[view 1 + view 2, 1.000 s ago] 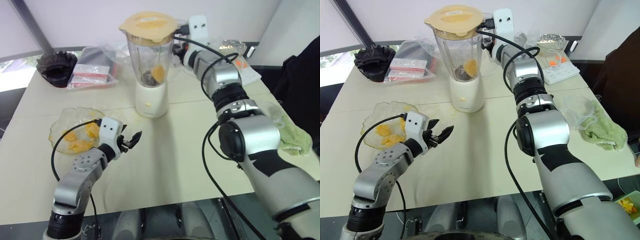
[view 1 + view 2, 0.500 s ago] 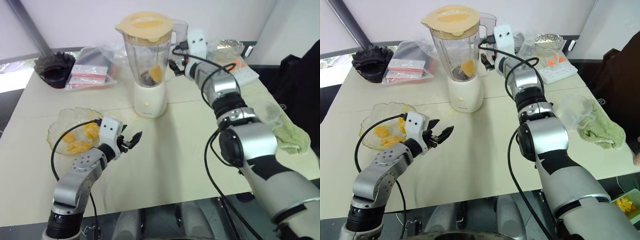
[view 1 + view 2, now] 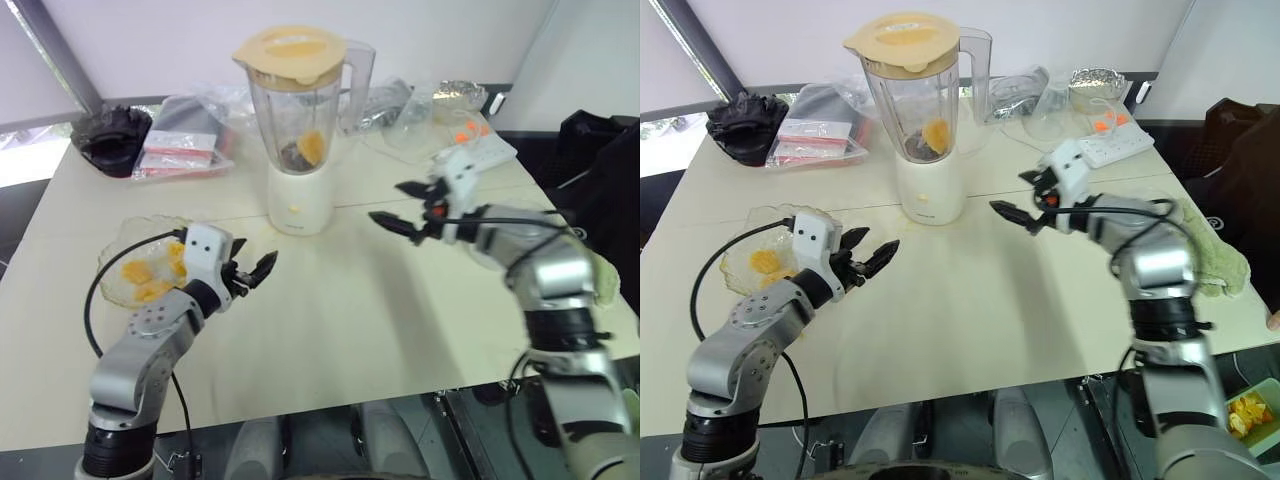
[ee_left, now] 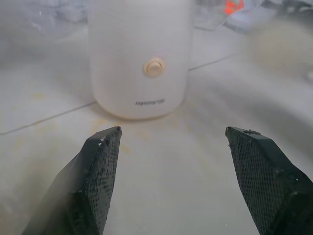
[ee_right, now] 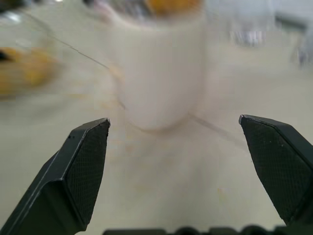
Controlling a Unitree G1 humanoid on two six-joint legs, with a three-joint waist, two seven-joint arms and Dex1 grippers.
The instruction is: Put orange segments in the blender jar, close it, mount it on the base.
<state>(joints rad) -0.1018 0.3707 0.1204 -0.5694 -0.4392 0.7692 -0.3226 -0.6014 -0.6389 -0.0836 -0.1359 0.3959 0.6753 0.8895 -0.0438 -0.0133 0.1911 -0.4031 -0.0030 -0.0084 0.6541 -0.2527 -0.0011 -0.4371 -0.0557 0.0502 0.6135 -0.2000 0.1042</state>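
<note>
The blender jar (image 3: 298,105) stands upright on the base (image 3: 299,198) at the table's middle back, with a cream-yellow lid (image 3: 293,52) on top. One orange segment (image 3: 314,147) shows inside it near the blade hub. More orange segments (image 3: 150,278) lie in a clear wavy dish (image 3: 122,250) at the left. My left gripper (image 3: 255,271) hovers open beside that dish, pointing at the base (image 4: 139,58). Right of the base, my right gripper (image 3: 396,206) hangs open and empty above the table, clear of the jar; its wrist view shows the base (image 5: 161,73) ahead.
At the back left sit a black ridged object (image 3: 112,136) and plastic bags with packets (image 3: 187,140). Clear bowls (image 3: 462,95) and a white power strip (image 3: 482,146) are at the back right. A green cloth (image 3: 1212,262) lies at the right edge.
My right gripper opened, left the jar's handle and pulled back and rightward, sinking toward the table. The left gripper rose slightly. The jar stayed on the base.
</note>
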